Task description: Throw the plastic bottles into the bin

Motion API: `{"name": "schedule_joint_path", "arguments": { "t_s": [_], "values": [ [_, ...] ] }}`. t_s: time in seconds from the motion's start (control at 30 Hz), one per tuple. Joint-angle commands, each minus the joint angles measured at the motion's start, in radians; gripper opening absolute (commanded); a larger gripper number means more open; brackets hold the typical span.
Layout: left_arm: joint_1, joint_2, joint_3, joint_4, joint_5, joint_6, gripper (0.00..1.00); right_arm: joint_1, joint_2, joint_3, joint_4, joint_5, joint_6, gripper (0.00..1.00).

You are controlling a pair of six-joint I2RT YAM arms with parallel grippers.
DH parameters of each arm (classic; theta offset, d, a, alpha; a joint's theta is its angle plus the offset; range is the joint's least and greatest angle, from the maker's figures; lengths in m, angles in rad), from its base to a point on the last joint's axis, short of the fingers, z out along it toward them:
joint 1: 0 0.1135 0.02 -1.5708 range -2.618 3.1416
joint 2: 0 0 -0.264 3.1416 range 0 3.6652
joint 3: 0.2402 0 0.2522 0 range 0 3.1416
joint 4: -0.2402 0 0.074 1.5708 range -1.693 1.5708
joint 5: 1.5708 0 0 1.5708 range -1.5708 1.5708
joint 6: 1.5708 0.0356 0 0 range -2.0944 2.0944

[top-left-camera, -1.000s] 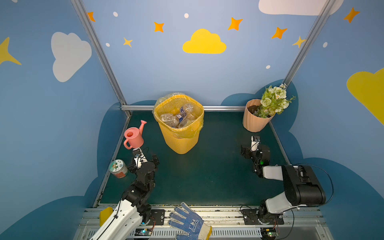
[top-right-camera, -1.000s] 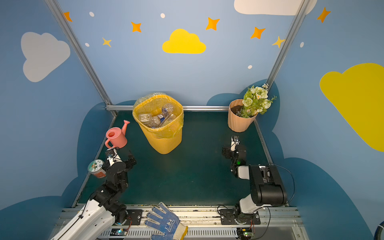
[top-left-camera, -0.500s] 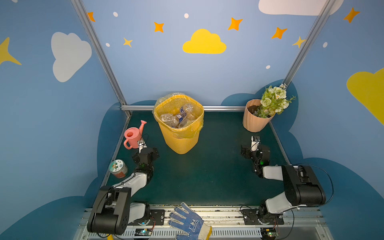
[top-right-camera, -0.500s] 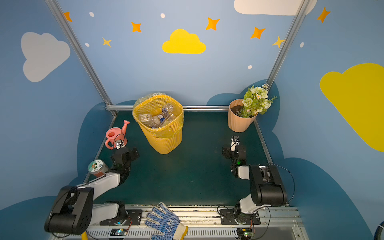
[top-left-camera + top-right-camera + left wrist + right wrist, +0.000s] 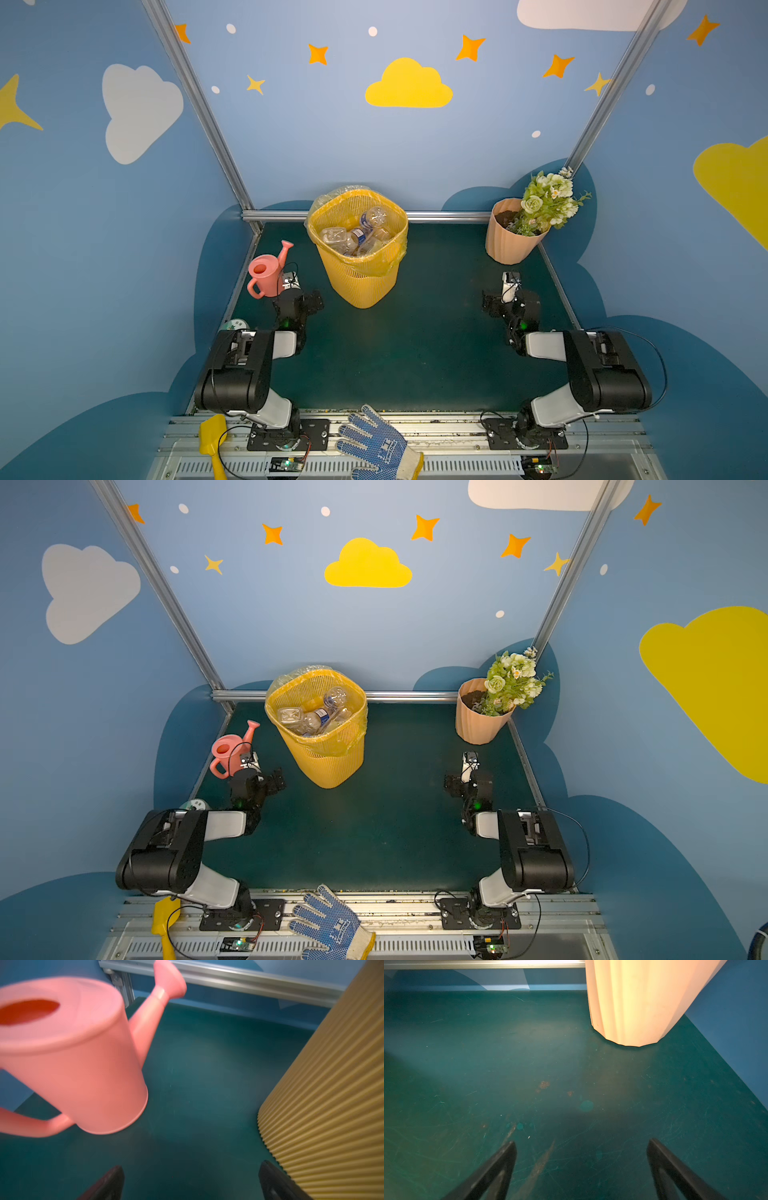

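The yellow ribbed bin [image 5: 361, 282] [image 5: 332, 766] stands at the back of the green mat, with a thin bag over its rim. Several clear plastic bottles [image 5: 357, 237] [image 5: 316, 717] lie inside it. No other bottle shows on the mat. My left gripper [image 5: 301, 296] [image 5: 261, 776] sits low between the watering can and the bin, open and empty. In the left wrist view it [image 5: 191, 1176] has the bin's wall [image 5: 324, 1095] just beside one finger. My right gripper [image 5: 505, 293] [image 5: 467, 773] [image 5: 581, 1147] is open over bare mat, short of the flower pot.
A pink watering can [image 5: 266, 272] [image 5: 68, 1059] stands close to the left gripper. A peach pot with flowers [image 5: 509, 239] [image 5: 633, 1001] is at the back right. A green-lidded jar [image 5: 237, 325] peeks from behind the left arm. A blue glove [image 5: 378, 446] and a yellow scoop [image 5: 212, 436] lie on the front rail.
The left arm has folded back and down, and its gripper has slid farther back, in beside the watering can. The right arm has not moved.
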Motion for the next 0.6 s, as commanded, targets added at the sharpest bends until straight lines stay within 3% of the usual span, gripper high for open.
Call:
{"name": "schedule_joint_path", "arguments": {
  "t_s": [0.0, 0.57],
  "values": [
    [0.004, -0.010, 0.007, -0.017, 0.035, 0.013, 1.00, -0.001, -0.012, 0.002, 0.023, -0.009, 0.010, 0.96],
    [0.004, -0.010, 0.007, -0.022, 0.037, 0.013, 1.00, -0.002, -0.010, 0.005, 0.019, -0.010, 0.011, 0.96]
  ]
}}
